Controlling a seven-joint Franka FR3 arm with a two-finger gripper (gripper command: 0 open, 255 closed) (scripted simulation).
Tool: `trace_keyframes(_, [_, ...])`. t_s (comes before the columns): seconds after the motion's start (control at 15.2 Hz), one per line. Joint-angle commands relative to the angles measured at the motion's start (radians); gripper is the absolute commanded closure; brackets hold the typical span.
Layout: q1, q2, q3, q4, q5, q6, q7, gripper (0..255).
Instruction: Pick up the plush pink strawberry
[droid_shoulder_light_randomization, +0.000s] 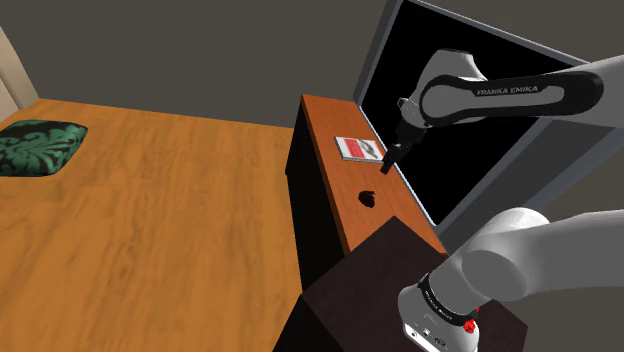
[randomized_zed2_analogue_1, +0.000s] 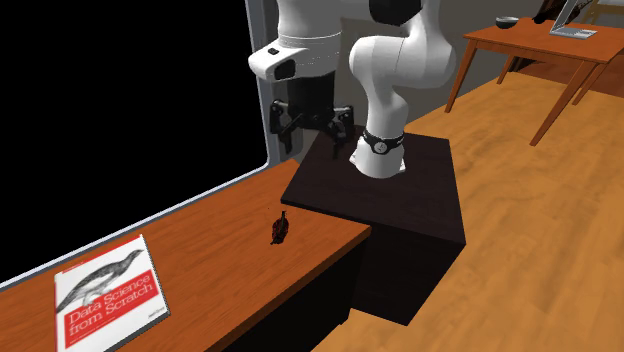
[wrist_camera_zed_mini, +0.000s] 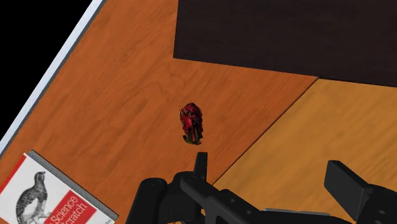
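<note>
Sitting on wd top (wrist_camera_zed_mini: 127, 83): lumpy strawberry (wrist_camera_zed_mini: 191, 123)

The strawberry (wrist_camera_zed_mini: 191, 123) was a small, dark red thing with green at one end. It lay on the orange-brown table (wrist_camera_zed_mini: 127, 95), between the dark stand (wrist_camera_zed_mini: 286, 32) and the book (wrist_camera_zed_mini: 44, 197), touching neither.

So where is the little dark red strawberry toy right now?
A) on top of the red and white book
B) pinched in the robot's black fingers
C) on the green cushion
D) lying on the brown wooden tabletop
D: the small dark red strawberry lies on the reddish-brown wooden tabletop, apart from the red and white book and clear of the open black gripper.
</note>
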Motion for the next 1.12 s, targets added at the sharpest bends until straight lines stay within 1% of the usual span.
trace_keyframes(0.0, [-0.007,0.059,-0.039,-0.022,-0.004,0.080,-0.029,0])
trace_keyframes(0.2, [-0.006,0.171,-0.101,-0.029,0.008,0.193,-0.081,0])
trace_keyframes(0.33, [0.003,0.255,-0.142,-0.026,0.032,0.267,-0.124,0])
trace_keyframes(0.46, [0.018,0.345,-0.184,-0.017,0.073,0.339,-0.179,0])
trace_keyframes(0.59, [0.039,0.442,-0.224,-0.001,0.141,0.407,-0.250,0])
trace_keyframes(0.86, [0.053,0.504,-0.234,-0.004,0.194,0.465,-0.293,0])
trace_keyframes(1.06, [0.066,0.559,-0.237,-0.007,0.249,0.514,-0.335,0])
